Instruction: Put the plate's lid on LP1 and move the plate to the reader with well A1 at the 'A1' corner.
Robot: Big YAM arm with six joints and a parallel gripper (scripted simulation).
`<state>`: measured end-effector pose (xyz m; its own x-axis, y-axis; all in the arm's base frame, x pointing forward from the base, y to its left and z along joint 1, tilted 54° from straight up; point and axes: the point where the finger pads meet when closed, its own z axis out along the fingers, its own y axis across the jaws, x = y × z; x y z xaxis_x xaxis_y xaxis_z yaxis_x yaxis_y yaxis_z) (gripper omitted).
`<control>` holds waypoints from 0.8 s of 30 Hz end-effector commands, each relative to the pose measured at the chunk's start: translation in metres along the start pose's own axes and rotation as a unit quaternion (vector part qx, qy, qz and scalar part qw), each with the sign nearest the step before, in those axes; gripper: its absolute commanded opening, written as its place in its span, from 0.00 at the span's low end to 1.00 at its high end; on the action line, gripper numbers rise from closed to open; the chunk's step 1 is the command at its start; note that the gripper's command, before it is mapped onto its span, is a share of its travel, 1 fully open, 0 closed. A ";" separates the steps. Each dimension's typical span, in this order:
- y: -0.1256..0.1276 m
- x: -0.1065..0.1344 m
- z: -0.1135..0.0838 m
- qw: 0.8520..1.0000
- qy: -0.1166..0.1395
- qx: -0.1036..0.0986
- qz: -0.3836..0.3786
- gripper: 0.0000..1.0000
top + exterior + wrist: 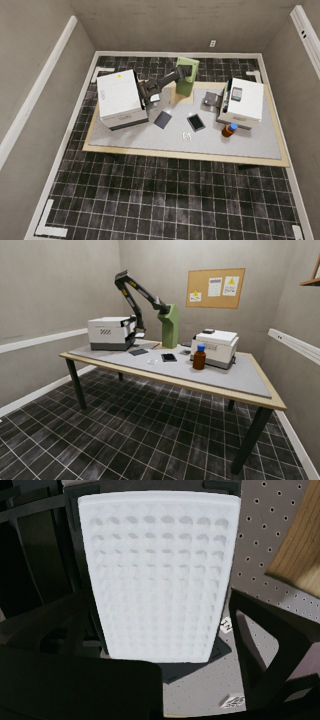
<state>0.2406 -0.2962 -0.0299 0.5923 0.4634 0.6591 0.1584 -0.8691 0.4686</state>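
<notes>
The white plate (162, 580) (155, 97) (139, 335) shows its wells uncovered and lies over the reader's dark stage (73, 510). My gripper (159, 596) (140, 330) is open over the plate, one finger beyond each long side. Full seating and well A1 cannot be made out. The dispenser's stage (210, 97) (186, 343) at the right holds no plate. On LP1 (200, 128), a glossy dark panel (195, 121) (169, 357), apparently the lid, lies flat within the rim; its upper side cannot be told.
The reader (118, 95) (111, 330) stands close beside the gripper. N1 (162, 119) (138, 351) (175, 672) is a dark pad in front of it. The blue-capped brown bottle (228, 131) (199, 360) stands upright beside the dispenser (244, 103) (219, 346). The green arm pedestal (184, 87) (170, 330) is at the back.
</notes>
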 end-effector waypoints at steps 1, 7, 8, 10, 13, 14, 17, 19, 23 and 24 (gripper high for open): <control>-0.015 0.001 0.004 1.000 0.000 0.012 0.008 1.00; -0.003 0.001 0.006 1.000 0.001 0.002 0.001 1.00; 0.001 0.001 0.005 1.000 0.001 -0.002 -0.003 1.00; 0.010 0.001 0.004 1.000 0.001 -0.011 -0.006 1.00; 0.011 0.001 0.007 1.000 0.001 -0.011 -0.005 1.00; 0.009 0.001 0.009 1.000 0.002 -0.008 -0.005 1.00; -0.003 0.000 0.009 1.000 0.001 0.003 0.004 1.00; -0.009 0.000 0.009 1.000 0.000 0.010 0.009 1.00; -0.015 0.000 0.009 1.000 -0.001 0.016 0.013 1.00; -0.014 0.001 0.009 1.000 -0.001 0.016 0.010 1.00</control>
<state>0.2450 -0.2982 -0.0340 0.5930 0.4614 0.6600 0.1574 -0.8702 0.4669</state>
